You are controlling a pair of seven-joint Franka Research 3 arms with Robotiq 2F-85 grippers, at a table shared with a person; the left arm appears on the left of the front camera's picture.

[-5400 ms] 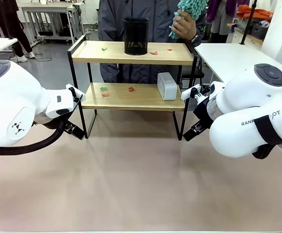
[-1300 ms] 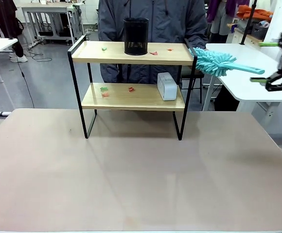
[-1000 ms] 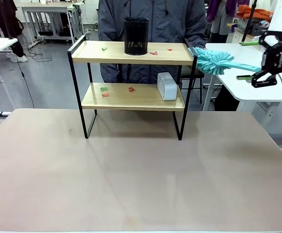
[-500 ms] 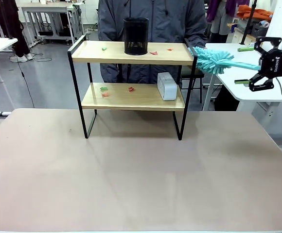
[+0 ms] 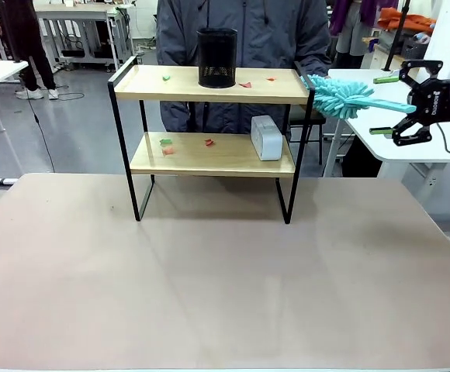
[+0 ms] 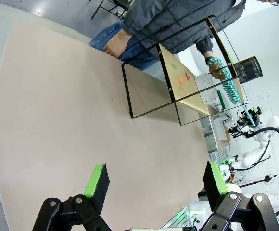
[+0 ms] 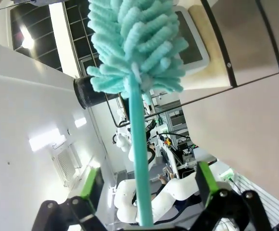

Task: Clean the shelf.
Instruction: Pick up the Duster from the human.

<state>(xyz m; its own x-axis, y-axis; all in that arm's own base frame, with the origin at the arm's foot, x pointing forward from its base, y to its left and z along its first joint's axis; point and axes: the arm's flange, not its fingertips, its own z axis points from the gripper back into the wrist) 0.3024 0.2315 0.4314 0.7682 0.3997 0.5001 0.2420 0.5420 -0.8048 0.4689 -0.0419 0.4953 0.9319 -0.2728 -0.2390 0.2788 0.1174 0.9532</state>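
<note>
The shelf (image 5: 209, 153) stands at the table's far side, two wooden boards in a black frame. Small red and green scraps (image 5: 244, 84) lie on both boards. A person behind it holds out a teal fluffy duster (image 5: 340, 96) past the shelf's right end. My right gripper (image 5: 383, 105) is open, and the duster's handle (image 7: 139, 163) runs between its fingers (image 7: 92, 185) without touching them. My left gripper (image 6: 155, 180) hangs open over the bare table with nothing between its fingers. From there I see the shelf (image 6: 178, 77) and the duster (image 6: 228, 86) far off.
A black mesh cup (image 5: 217, 58) stands on the top board and a white box (image 5: 266, 138) on the lower one. A white table (image 5: 380, 93) lies behind my right gripper. The pink tabletop (image 5: 209, 271) in front of the shelf is bare.
My right gripper has moved right and up to the duster's handle, which now lies between its fingers. The left gripper has risen and moved sideways, still open.
</note>
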